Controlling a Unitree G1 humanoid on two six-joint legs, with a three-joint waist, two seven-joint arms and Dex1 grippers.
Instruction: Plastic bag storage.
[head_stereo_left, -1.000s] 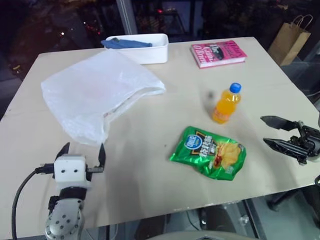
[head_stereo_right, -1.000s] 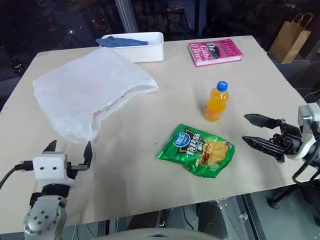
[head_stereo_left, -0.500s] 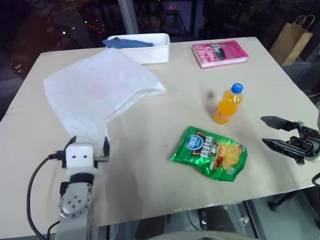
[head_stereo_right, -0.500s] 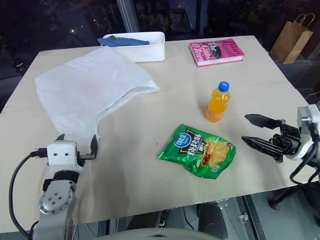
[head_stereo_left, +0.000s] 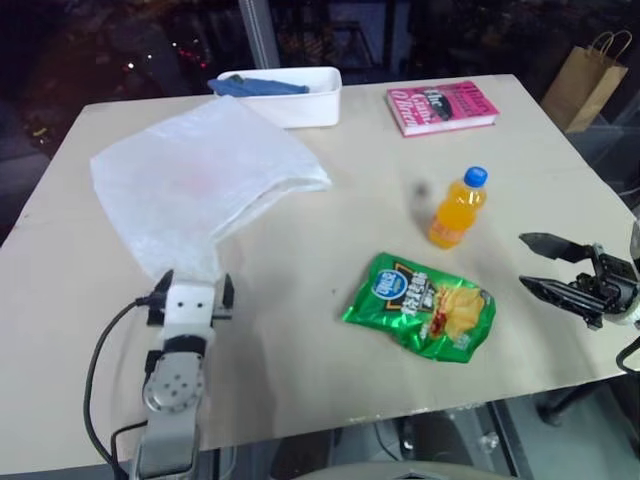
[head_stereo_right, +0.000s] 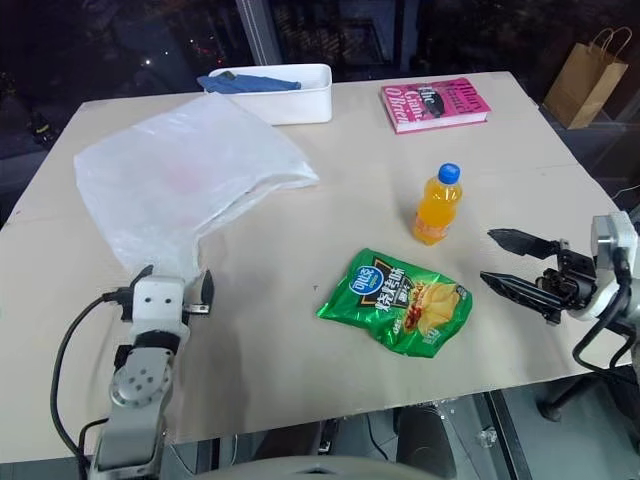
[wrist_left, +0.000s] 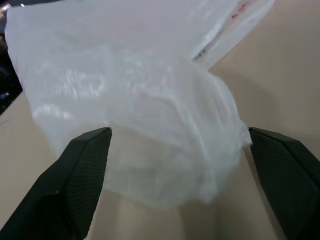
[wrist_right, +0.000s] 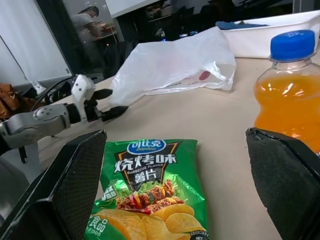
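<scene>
I have the left gripper low over the table with its jaws spread wide, and nothing is pinched between them. The near corner of the plastic bag lies right at the mouth of those jaws: through the left wrist camera the crumpled white plastic sits between the two black fingers, with no clear gap to either, and I cannot tell whether the tips touch it. From there the bag spreads flat away from the jaws toward the far side of the table, its open edge with red print off to the right-finger side. Beyond the bag's far end stands a white tub with a blue cloth in it. My right gripper hangs at the right edge of the table, jaws also wide apart and empty, pointing inward. Straight ahead of those jaws lies a green chips packet, flat and well clear of the fingertips; in the right wrist camera it sits between the two fingers with the orange drink bottle upright just beside the far finger. The bottle stands apart from the packet, farther back on the table. A pink book lies near the far edge, and a brown paper bag stands off the table past that corner.
</scene>
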